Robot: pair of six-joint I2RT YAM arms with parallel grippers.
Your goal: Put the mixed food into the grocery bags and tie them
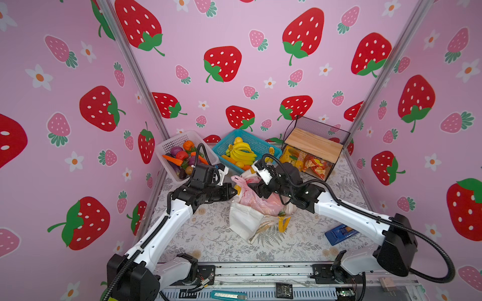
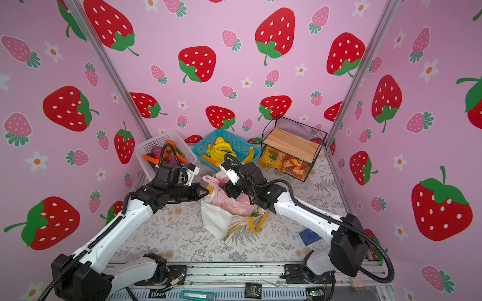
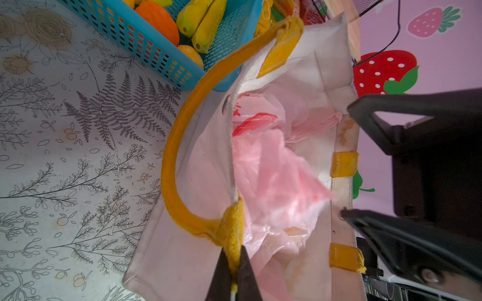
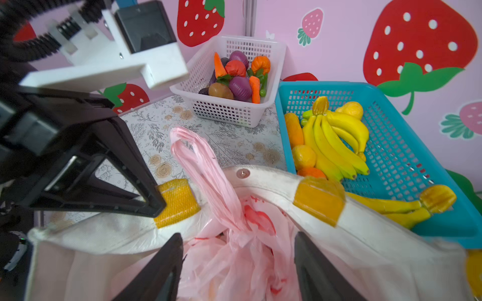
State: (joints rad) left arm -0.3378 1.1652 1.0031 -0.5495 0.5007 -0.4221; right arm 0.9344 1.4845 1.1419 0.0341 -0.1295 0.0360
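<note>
In both top views the left gripper [image 1: 230,191] and right gripper [image 1: 255,189] hung close together over the white canvas tote [image 1: 243,221] at the middle of the table [image 1: 208,239]. Their fingertips were lost against black housings and crumpled film, so neither grip could be read there. The pink plastic bag [image 1: 251,202] stood in the tote's mouth with its contents hidden, the left gripper at its nine o'clock and the right at its three o'clock. The blue basket [image 2: 245,146] sat at the tote's twelve o'clock and the white basket [image 2: 156,142] at about ten o'clock. The left wrist view made the left side plain: two dark fingers [image 3: 221,271], cut off by the frame edge, were pinched shut on the stitched base of the tote's yellow handle [image 3: 172,161]. The pink bag filled the open tote just beyond them, and only a faint pale-orange shape showed through the film. In the right wrist view the right gripper's fingers [image 4: 167,263] stood apart on either side of the bag's bunched neck, not clamped on it. The bag's loop [image 4: 193,153] rose free past them, and blur softened the tote's rim.
</note>
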